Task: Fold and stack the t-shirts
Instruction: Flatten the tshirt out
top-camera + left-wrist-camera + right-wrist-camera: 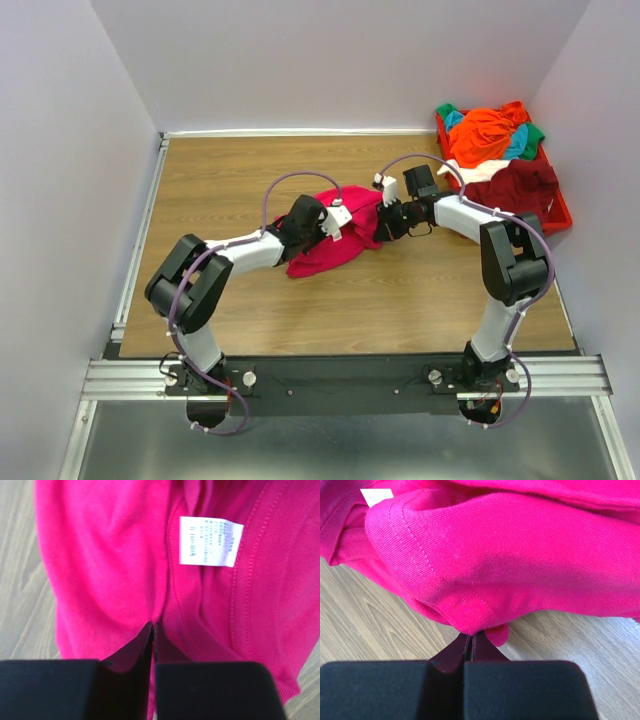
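Magenta t-shirt (330,250) bunched on table (230,190) left of red bin (560,212), left gripper (153,626) and right gripper (471,636) each clamped on its cloth

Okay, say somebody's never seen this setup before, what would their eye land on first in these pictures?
First, the bright magenta t-shirt, bunched in the middle of the wooden table. The left gripper and the right gripper are each pinched shut on its cloth from opposite sides. Next, the red bin at the far right corner, heaped with orange, teal, green and maroon shirts.
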Robot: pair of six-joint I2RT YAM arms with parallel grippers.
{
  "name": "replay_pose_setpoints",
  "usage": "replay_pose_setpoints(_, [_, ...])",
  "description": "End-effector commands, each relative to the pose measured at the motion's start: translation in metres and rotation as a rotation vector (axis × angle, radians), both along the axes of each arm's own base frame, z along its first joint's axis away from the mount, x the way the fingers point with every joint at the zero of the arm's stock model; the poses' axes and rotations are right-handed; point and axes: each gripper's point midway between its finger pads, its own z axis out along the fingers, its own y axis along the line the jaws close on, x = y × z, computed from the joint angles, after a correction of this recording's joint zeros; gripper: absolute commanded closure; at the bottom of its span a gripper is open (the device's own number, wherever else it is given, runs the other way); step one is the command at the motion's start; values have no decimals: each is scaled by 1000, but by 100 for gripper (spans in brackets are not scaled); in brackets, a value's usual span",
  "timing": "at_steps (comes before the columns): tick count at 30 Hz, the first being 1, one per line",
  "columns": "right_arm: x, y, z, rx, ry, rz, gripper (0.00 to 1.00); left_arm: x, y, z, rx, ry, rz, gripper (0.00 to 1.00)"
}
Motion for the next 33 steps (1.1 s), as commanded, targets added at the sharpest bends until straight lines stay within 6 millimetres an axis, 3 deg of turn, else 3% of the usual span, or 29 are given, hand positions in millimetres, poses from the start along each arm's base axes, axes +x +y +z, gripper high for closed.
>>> replay_pose_setpoints(1, [4, -2, 9, -22, -47, 11, 99, 10, -4, 46, -59, -105, 25, 95])
replay_pose_setpoints(3, [4, -3, 10, -22, -52, 14, 99, 7, -6, 53, -78, -114, 12, 100])
replay_pose_setpoints(12, [2, -6, 16, -33, -78, 30, 99, 2, -4, 51, -87, -108, 13, 100])
replay_pose_setpoints(18, [11, -18, 36, -95, -169, 21, 99, 6, 8, 91, -121, -206, 76, 100])
replay_pose_setpoints(22, [20, -29, 69, -147, -286, 3, 99, 1, 31, 175, -266, -399, 172, 100])
replay_pose_setpoints(23, [26, -30, 90, -152, -339, 4, 99, -3, 37, 189, -298, -431, 193, 100])
replay_pose_setpoints(24, [26, -38, 98, -198, -354, 13, 99, -13, 45, 225, -368, -507, 202, 100])
replay_pose_setpoints(26, [32, -45, 121, -240, -405, 14, 99, -25, 54, 266, -460, -600, 207, 100])
replay_pose_setpoints(27, [42, -50, 151, -266, -486, 5, 99, -32, 59, 285, -502, -640, 208, 100])
replay_pose_setpoints(28, [40, -54, 164, -285, -504, 6, 99, -47, 70, 318, -569, -712, 208, 100])
replay_pose_setpoints(30, [44, -59, 200, -301, -583, -10, 99, -64, 82, 361, -656, -804, 200, 100])
replay_pose_setpoints(31, [45, -65, 242, -304, -677, -38, 99, -82, 93, 392, -721, -878, 185, 100])
replay_pose_setpoints(33, [40, -68, 284, -287, -781, -55, 99, -106, 107, 432, -802, -973, 161, 100])
